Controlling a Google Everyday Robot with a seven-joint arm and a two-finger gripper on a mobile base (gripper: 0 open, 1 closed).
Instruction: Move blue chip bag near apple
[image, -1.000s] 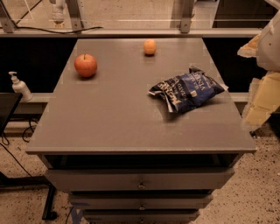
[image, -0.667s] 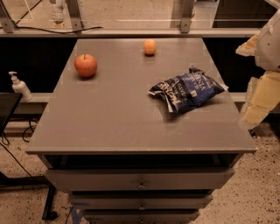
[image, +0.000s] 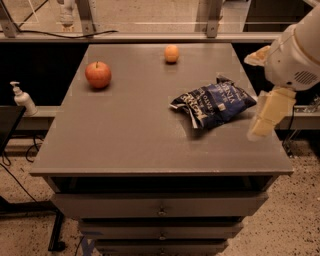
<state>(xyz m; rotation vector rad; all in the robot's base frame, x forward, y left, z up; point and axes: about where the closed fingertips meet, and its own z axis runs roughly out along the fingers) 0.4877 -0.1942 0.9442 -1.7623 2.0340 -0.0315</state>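
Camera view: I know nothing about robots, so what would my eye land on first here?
Most striking is the crinkled blue chip bag lying on the right half of the grey table, with the robot's pale gripper hanging just beyond it at the table's right edge. Next comes the red apple at the far left, and a smaller orange fruit near the far edge, both well apart from the bag.
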